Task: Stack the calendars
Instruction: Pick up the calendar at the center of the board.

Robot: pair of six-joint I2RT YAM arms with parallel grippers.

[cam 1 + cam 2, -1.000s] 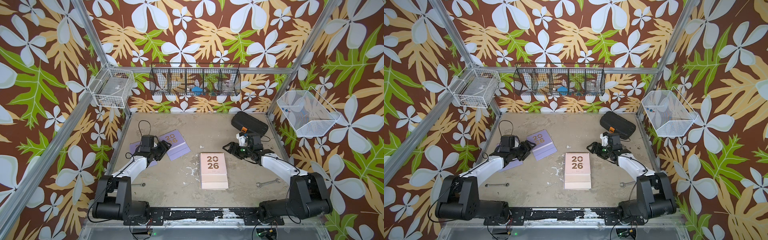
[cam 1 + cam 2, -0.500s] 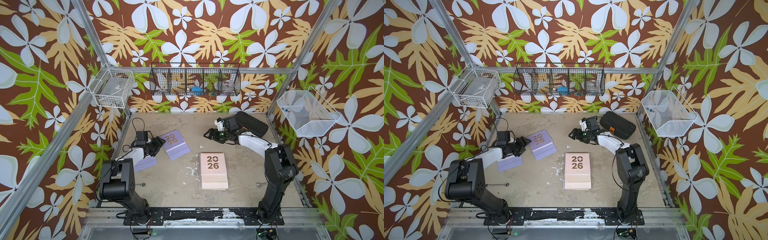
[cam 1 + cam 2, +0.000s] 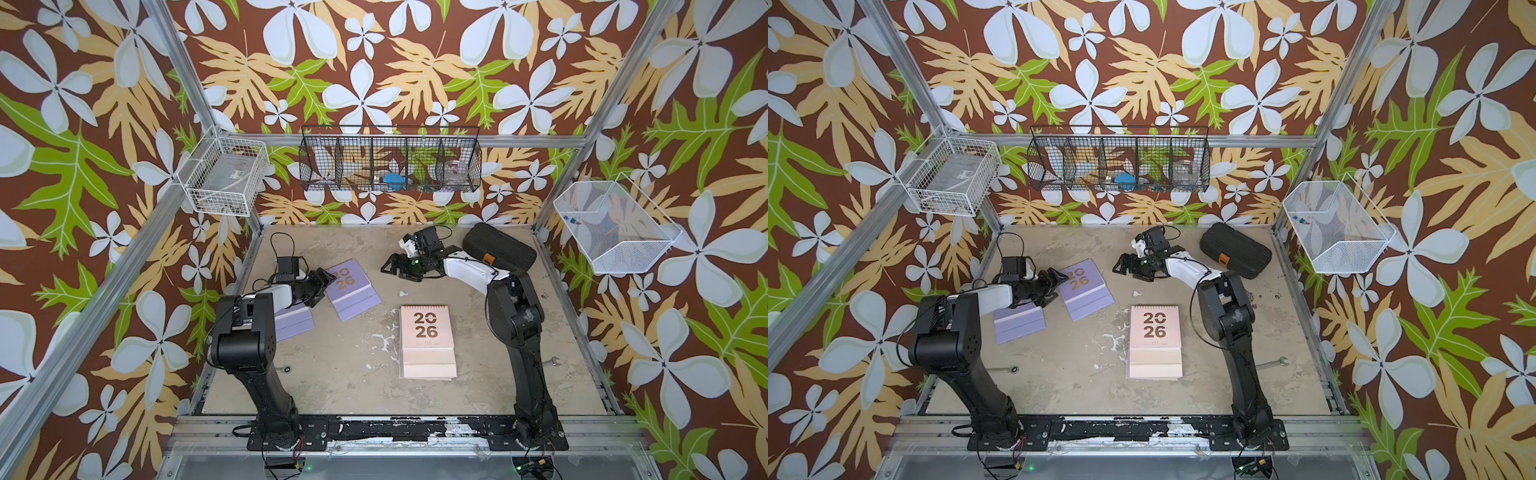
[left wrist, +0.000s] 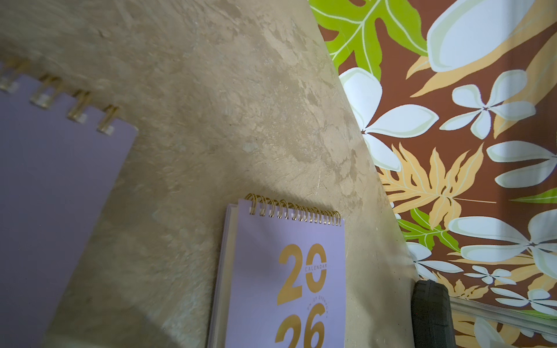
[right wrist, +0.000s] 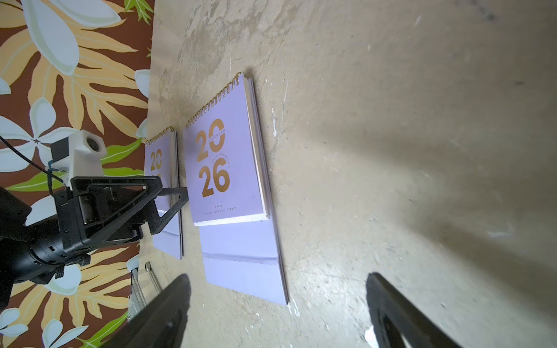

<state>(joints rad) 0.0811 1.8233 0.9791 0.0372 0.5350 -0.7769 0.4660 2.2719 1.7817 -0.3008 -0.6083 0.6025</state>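
Pale pink up front: pile (image 3: 428,341) flat at mid-table, gold 2026 up, best treated as the base. Further back, left gripper (image 3: 318,286) spread and empty, just beside the angled lilac calendar (image 3: 352,291); beyond it, right gripper (image 3: 390,268) spread wide as well, holding nothing. Sensible move for this step: slip a finger under a free edge away from the gold spiral, close squarely, lift level, set down with the spiral matched to the pile's. Counted: one pink-topped pile, perhaps several layers, edges too thin to tell; two wrenches (image 3: 550,363); two loose lilac calendars, the second lilac calendar (image 3: 294,326) partly beneath the left arm; one black case (image 3: 498,249) at the back.
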